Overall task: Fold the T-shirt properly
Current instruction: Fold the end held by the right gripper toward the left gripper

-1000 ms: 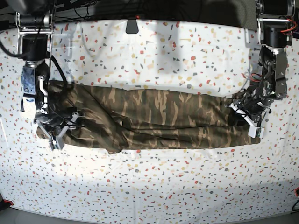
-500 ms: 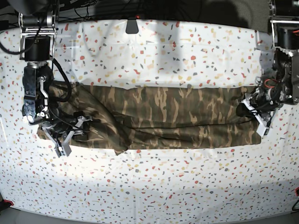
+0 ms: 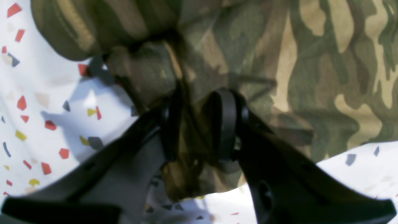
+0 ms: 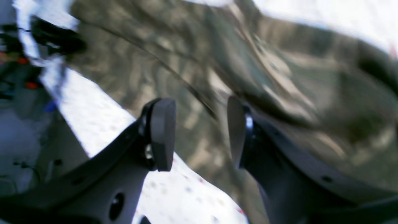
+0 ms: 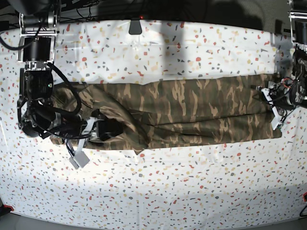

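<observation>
Right end effector [image 5: 86, 143] sits at the left end of the T-shirt [image 5: 192, 112] in my base view, high over the bunched, darker cloth there, and from my right wrist camera its two dark pads [image 4: 161, 133] stand apart with camouflage fabric passing behind the gap; the picture is smeared, so I cannot tell whether any cloth is actually caught between them. A grey block hangs just below that end of the shirt, over the speckled worktop [image 5: 158, 191]. Moving along from there, I see the T-shirt lying as a long horizontal band across the middle of the worktop, olive, brown and tan streaks, flatter toward its right half, with a fold line running lengthwise and a small corner of cloth poking down from its lower edge left of centre. At the shirt's far right end I find the left end effector [image 5: 277, 106], right at the cloth's edge. My left wrist camera shows it pinching a gathered ridge of the T-shirt [image 3: 279, 62] between its black pads [image 3: 227, 124], the fabric crumpled and lifted in the grip, white speckled worktop [image 3: 46, 109] showing on both sides of that ridge.
</observation>
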